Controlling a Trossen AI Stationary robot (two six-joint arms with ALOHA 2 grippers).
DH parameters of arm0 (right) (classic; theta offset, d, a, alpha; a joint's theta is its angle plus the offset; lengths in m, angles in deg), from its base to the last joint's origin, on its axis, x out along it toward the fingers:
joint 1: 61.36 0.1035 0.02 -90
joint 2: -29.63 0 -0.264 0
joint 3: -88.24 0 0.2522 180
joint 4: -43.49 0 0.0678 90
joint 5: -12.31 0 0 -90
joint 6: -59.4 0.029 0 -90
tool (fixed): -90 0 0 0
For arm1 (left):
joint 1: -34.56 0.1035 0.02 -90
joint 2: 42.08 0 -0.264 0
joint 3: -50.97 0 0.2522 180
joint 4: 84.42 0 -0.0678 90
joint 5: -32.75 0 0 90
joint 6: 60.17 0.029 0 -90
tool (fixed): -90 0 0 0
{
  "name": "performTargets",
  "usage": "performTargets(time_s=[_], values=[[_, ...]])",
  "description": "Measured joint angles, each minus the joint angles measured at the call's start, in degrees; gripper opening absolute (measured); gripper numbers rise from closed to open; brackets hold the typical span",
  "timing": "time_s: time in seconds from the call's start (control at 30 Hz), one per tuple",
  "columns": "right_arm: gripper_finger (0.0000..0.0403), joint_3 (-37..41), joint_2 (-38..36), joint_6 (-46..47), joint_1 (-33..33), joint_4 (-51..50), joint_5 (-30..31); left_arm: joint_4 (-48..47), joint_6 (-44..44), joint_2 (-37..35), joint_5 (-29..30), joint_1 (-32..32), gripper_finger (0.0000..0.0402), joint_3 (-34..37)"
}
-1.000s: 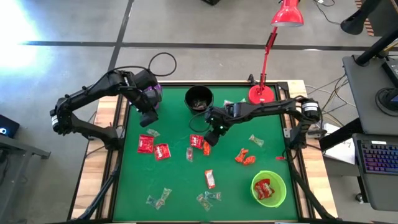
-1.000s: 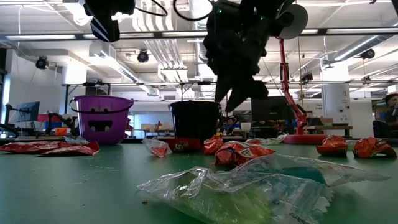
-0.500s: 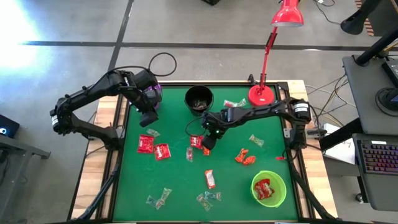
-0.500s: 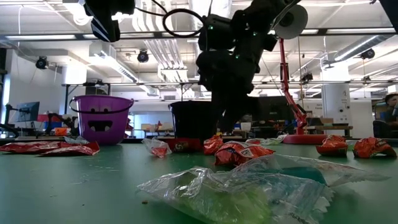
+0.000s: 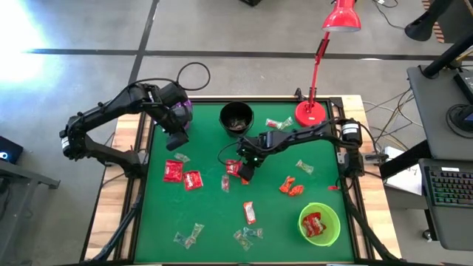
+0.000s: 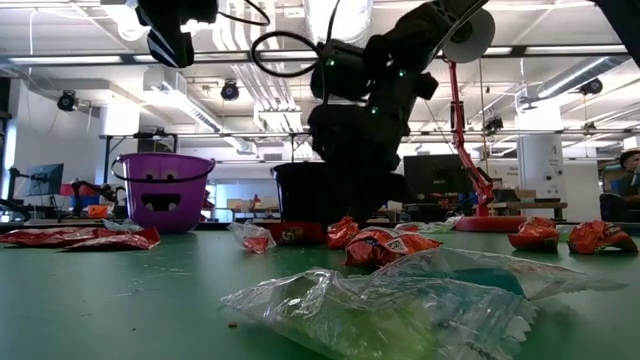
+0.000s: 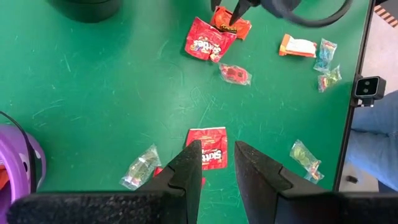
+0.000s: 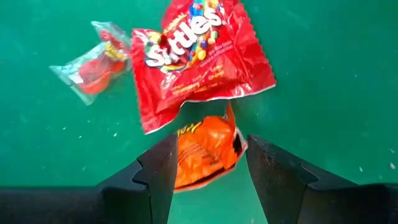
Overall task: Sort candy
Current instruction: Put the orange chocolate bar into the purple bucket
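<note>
Skittles lettering reads on the shiny red packet [image 8: 199,59]. At its six o'clock, I see my right gripper [image 8: 208,163] part-open astride the crinkled orange wrapper [image 8: 202,152]. Left gripper [image 7: 217,163] hovers part-open, holding nothing.

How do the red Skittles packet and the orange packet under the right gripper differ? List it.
The red Skittles packet is bigger and lies flat clear of the fingers; the orange packet is smaller, crumpled and sits between the open right gripper's fingers. The Skittles packet lies just beside the orange packet. Both lie on the green table.
</note>
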Motion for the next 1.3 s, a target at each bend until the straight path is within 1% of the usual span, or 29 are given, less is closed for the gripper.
performTargets(time_s=[0.17, 0.27, 0.37, 0.57, 0.67, 0.77, 1.0, 1.17, 1.23, 1.3], values=[[0.0175, 0.0, 1.7, 0.1, 0.0, 0.3, -0.1, 0.0, 0.0, 0.0, 0.0, 0.0, 0.0077, 0.0], [0.0159, 0.0, 1.9, 0.3, 0.0, 0.2, -0.1, 0.0, 0.0, 0.0, 0.0, 0.0, 0.0077, 0.0], [0.0128, 0.0, 1.9, 0.5, 0.0, 0.2, -0.2, 0.0, 0.0, 0.0, 0.0, 0.0, 0.0077, 0.0], [0.0047, 0.0, 1.4, 0.5, 0.0, -0.1, -0.3, 0.0, 0.0, 0.0, 0.0, 0.0, 0.0077, 0.0], [0.0017, 0.0, 0.8, 0.7, 0.0, -0.9, -0.3, -0.1, 0.0, 0.0, 0.0, 0.0, 0.0077, 0.0], [0.0011, 0.0, -0.5, 0.8, 0.0, -1.7, -1.1, -0.8, 0.1, 0.0, 0.4, 0.0, 0.0077, 0.0], [0.0009, 0.0, -4.2, 0.9, -0.1, -3.2, -1.2, -1.4, 1.8, 0.0, 4.2, 0.0, 0.0077, 0.0], [0.0009, 0.0, -8.2, 3.2, -0.4, -2.7, -1.2, -0.8, 1.8, 0.1, 6.7, 0.0, 0.0077, 0.0], [0.0009, -0.5, -9.9, 3.7, -0.6, -2.8, -0.2, -0.3, 1.3, 0.5, 7.4, 0.0, 0.0077, 0.0], [0.0009, -1.6, -11.5, 3.7, -0.7, -2.6, 2.5, -0.3, 1.0, 1.2, 7.5, 0.0, 0.0077, 0.0]])
